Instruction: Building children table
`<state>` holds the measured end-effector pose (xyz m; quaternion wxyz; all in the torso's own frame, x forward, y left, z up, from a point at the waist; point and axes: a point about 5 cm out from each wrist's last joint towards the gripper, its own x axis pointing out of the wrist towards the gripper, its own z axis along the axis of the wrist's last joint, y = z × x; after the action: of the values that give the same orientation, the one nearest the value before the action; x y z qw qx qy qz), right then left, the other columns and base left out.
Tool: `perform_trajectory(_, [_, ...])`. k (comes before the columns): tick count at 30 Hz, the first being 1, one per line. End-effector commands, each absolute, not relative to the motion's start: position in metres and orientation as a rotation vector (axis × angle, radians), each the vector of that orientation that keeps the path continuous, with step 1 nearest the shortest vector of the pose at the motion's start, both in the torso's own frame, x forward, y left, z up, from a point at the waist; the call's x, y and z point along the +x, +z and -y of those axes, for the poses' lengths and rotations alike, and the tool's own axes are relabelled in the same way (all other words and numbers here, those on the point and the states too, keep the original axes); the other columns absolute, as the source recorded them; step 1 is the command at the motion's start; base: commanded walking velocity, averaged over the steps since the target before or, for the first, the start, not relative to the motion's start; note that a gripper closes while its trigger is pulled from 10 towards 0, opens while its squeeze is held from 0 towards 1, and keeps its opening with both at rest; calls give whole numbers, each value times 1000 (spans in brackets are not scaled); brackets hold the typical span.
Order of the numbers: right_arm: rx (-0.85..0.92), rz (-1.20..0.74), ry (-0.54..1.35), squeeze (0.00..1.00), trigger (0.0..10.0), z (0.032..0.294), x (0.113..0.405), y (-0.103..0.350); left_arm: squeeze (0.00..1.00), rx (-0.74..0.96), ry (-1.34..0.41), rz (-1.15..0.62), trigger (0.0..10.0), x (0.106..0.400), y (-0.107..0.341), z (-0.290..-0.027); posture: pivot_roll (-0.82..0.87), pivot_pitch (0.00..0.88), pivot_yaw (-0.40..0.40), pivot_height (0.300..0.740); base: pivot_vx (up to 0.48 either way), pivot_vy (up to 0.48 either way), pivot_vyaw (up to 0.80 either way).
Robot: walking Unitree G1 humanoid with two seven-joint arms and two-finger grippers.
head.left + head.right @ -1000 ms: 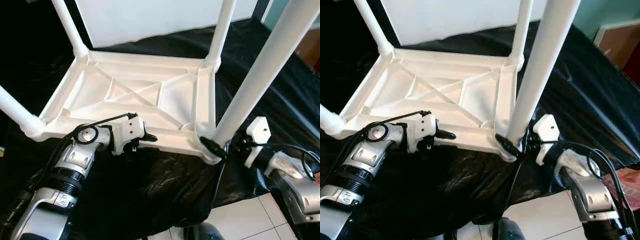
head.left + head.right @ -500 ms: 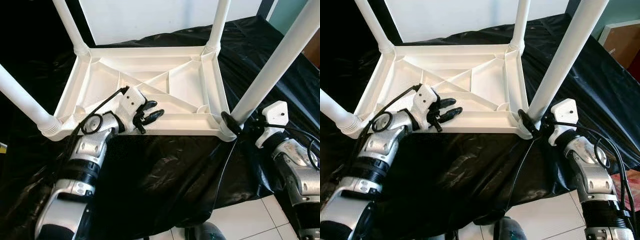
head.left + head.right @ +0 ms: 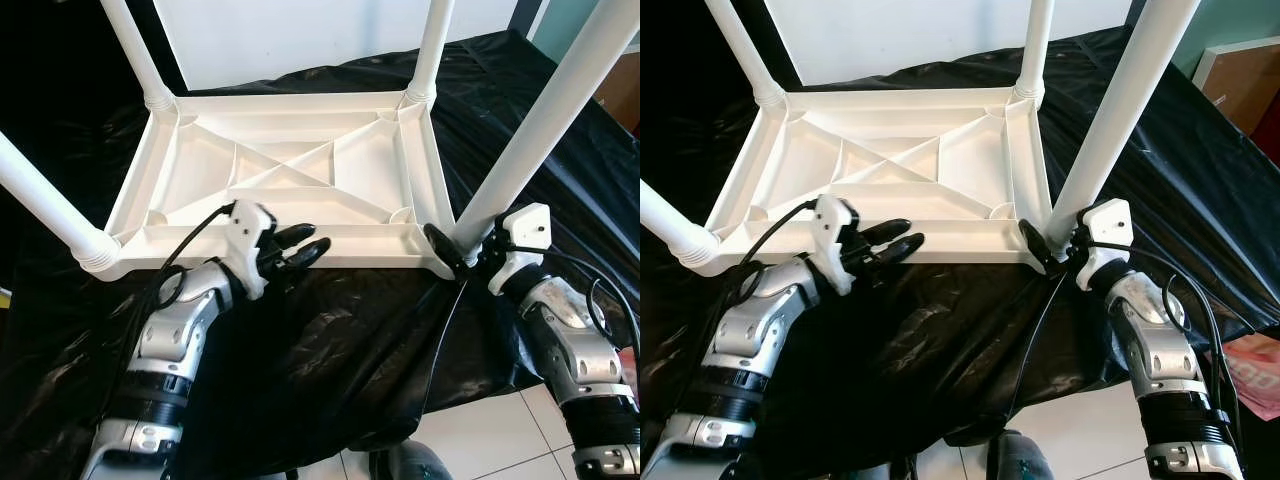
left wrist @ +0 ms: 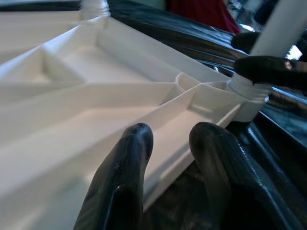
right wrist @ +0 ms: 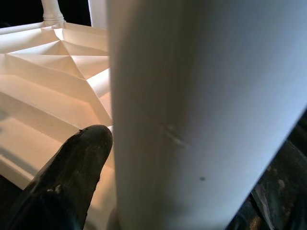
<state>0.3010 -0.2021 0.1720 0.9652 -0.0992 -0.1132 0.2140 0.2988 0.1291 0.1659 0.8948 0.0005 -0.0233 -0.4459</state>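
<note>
White plastic table [image 3: 290, 175] is lying upside down on black sheeting [image 3: 340, 340], looking light, stiff and slick. Left gripper [image 3: 300, 250] is hovering spread at its near rail; right gripper [image 3: 455, 255] is clamping the near-right leg [image 3: 530, 140] by its socket, probably the firmest hold.

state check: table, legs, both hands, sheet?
Table: upside down on the sheet, ribbed underside up.
Legs: four standing in the corner sockets.
Right hand: shut on the near right leg at its base.
Left hand: open, fingers over the table's near rim, gripping nothing.
Sheet: black, crumpled, spread under the table.
</note>
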Motion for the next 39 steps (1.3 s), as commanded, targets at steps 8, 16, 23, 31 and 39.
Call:
perform_trajectory(8, [-184, 241, 430, 0, 10000, 200, 297, 168, 0, 16, -1049, -43, 10000, 249, 142, -110, -38, 175, 61, 740, 0, 0, 0])
perform_trajectory(16, [-208, 260, 458, 0, 10000, 194, 303, 173, 0, 65, -1126, 29, 10000, 245, 156, -73, -29, 167, 44, 740, 0, 0, 0])
perform_trajectory(23, [-231, 256, 476, 0, 0, 192, 306, 175, 0, 29, -1146, 94, 10000, 252, 171, -40, -31, 153, 20, 740, 0, 0, 0])
perform_trajectory(31, [-227, 218, 471, 0, 0, 196, 304, 169, 0, 25, -1149, 92, 10000, 259, 178, -32, -36, 146, 15, 740, 0, 0, 0])
perform_trajectory(39, [-214, 196, 405, 0, 10000, 196, 302, 165, 0, -6, -1116, 103, 10000, 268, 183, -32, -42, 144, 21, 740, 0, 0, 0])
